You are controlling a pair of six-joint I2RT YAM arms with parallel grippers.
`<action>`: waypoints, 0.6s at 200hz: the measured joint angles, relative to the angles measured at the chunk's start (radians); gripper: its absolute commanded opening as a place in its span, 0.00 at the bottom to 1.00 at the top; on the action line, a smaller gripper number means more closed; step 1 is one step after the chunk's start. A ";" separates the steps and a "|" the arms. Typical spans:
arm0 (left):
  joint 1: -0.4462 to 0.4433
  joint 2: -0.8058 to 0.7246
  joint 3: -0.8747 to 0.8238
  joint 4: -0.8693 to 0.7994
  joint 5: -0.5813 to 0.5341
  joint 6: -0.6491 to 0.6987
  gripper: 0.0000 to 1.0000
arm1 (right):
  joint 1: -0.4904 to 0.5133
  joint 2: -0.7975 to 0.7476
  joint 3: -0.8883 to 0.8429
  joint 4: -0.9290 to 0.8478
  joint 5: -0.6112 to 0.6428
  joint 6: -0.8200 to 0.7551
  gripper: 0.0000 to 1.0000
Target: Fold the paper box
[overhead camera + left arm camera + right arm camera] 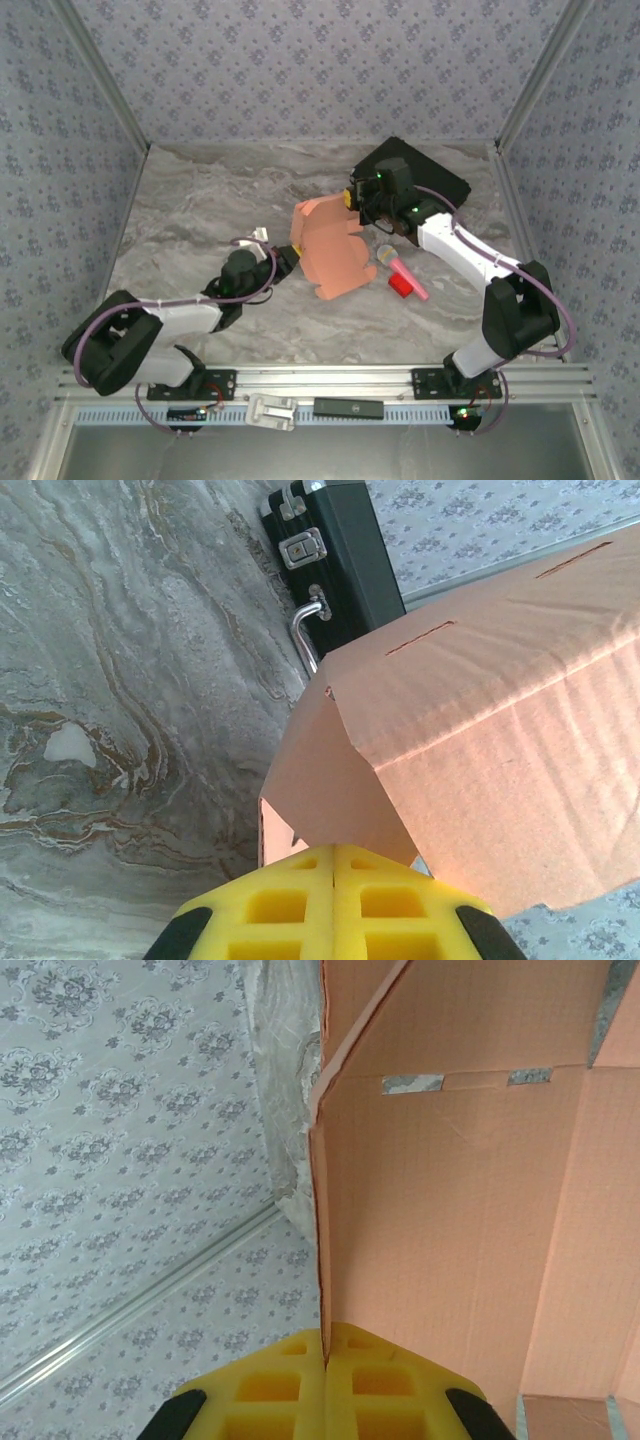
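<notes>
The box [325, 248] is mid-table between the two arms, a part-formed sheet with panels bent up along their creases and no side locked yet. The left gripper [290, 260] comes in from the near left and is closed at the middle of the box's left side. In the left wrist view its yellow fingers [290, 905] meet with the cardboard seen beyond their tips. The right gripper [353, 200] reaches in from the far right and is closed on a panel's edge. Whether the box's lower edge rests on the table [200, 220] I cannot tell.

The step in hand looks like shaping the walls: if opposite sides are held, one arm can brace while the other swings its panel round a crease. Slots show in the panels (tabs would presumably go into these later). The next move calls for a slow turn about the fold line rather than a pull, since thin card may buckle or tear. The case [425, 170] lies far right. The red block [400, 286] and pink stick [410, 280] lie just right of the box, near the right arm's path.
</notes>
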State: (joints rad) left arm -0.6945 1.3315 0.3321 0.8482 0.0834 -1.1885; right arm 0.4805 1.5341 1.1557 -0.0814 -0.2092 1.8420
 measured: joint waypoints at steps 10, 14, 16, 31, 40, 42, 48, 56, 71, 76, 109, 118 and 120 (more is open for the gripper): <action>-0.002 0.005 0.003 0.001 -0.005 0.002 0.00 | 0.005 0.000 -0.002 0.003 0.000 0.003 0.00; -0.002 0.010 0.007 0.000 -0.007 0.002 0.00 | 0.006 0.000 -0.003 0.004 0.000 0.003 0.00; -0.002 0.013 0.010 0.000 -0.008 0.002 0.00 | 0.007 0.000 -0.003 0.005 0.000 0.003 0.00; -0.005 0.031 0.027 -0.008 -0.022 0.006 0.00 | 0.013 0.000 -0.010 0.015 0.008 0.008 0.00; -0.010 0.035 0.031 -0.013 -0.031 0.012 0.00 | 0.015 -0.001 -0.014 0.021 0.013 0.010 0.00; -0.012 0.036 0.032 -0.014 -0.033 0.014 0.00 | 0.015 -0.001 -0.015 0.023 0.014 0.010 0.00; -0.017 0.038 0.034 -0.015 -0.040 0.018 0.01 | 0.016 -0.002 -0.019 0.026 0.016 0.011 0.00; -0.023 0.041 0.038 -0.018 -0.047 0.026 0.02 | 0.018 -0.003 -0.023 0.030 0.020 0.011 0.00; -0.029 0.048 0.046 -0.027 -0.056 0.039 0.08 | 0.023 -0.005 -0.029 0.034 0.029 0.015 0.00; -0.031 0.050 0.048 -0.033 -0.060 0.042 0.10 | 0.024 -0.005 -0.031 0.037 0.031 0.018 0.00; -0.032 0.051 0.065 -0.098 -0.078 0.064 0.15 | 0.031 -0.008 -0.047 0.048 0.046 0.022 0.00; -0.033 0.043 0.068 -0.125 -0.080 0.072 0.17 | 0.031 -0.008 -0.048 0.048 0.050 0.020 0.00; -0.033 0.042 0.068 -0.130 -0.080 0.073 0.18 | 0.030 -0.008 -0.048 0.048 0.050 0.020 0.00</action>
State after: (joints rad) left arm -0.7277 1.3739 0.3996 0.7181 0.0029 -1.1156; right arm 0.5106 1.5257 1.1076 -0.0334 -0.1593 1.8618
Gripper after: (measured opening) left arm 0.153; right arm 0.045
